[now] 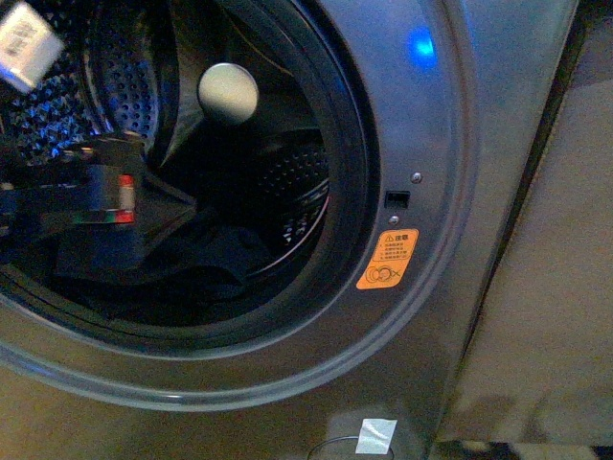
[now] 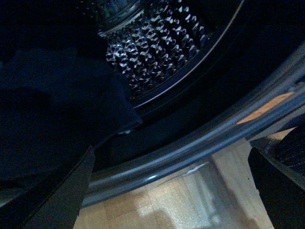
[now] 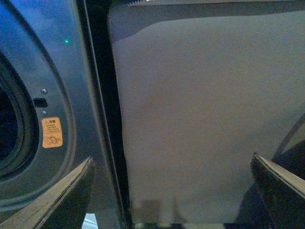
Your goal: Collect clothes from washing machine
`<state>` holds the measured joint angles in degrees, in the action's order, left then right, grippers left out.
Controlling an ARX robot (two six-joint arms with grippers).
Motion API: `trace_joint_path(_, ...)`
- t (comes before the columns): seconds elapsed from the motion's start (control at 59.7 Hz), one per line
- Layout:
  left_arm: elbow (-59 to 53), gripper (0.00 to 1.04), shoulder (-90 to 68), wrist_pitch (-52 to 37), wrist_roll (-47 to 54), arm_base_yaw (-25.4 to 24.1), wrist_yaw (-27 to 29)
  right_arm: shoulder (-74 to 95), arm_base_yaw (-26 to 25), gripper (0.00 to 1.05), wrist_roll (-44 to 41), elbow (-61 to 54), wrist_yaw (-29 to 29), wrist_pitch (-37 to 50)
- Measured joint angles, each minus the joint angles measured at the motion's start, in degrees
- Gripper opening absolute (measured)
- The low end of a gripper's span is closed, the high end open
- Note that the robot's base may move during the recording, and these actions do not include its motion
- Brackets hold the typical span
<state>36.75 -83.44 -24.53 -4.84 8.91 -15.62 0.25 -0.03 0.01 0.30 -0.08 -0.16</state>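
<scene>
The grey washing machine (image 1: 450,144) fills the front view, its round porthole open. The dark navy clothes (image 1: 196,264) lie in folds low in the perforated drum (image 1: 297,182). My left arm (image 1: 105,192) reaches into the porthole at the left, just above the clothes. In the left wrist view my left gripper (image 2: 171,191) is open and empty over the porthole's lower rim (image 2: 190,143), with the clothes (image 2: 57,109) just beyond one finger (image 2: 62,200). My right gripper (image 3: 171,191) is open and empty outside the machine, to the right of its orange sticker (image 3: 52,132).
A plain grey panel (image 3: 200,119) stands right of the machine across a dark gap (image 3: 102,119). A pale round hub (image 1: 228,93) sits at the back of the drum. Light tiled floor (image 2: 167,200) shows below the porthole rim. A blue light (image 1: 419,43) glows on the front.
</scene>
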Motion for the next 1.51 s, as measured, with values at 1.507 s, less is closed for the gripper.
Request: trace_joint_path(1.507,53.62,0.98,-52.85,21.88,17.20,-0.59,19.06,0.00,0.00,0.97,0.00,0.00,0.00,0.00)
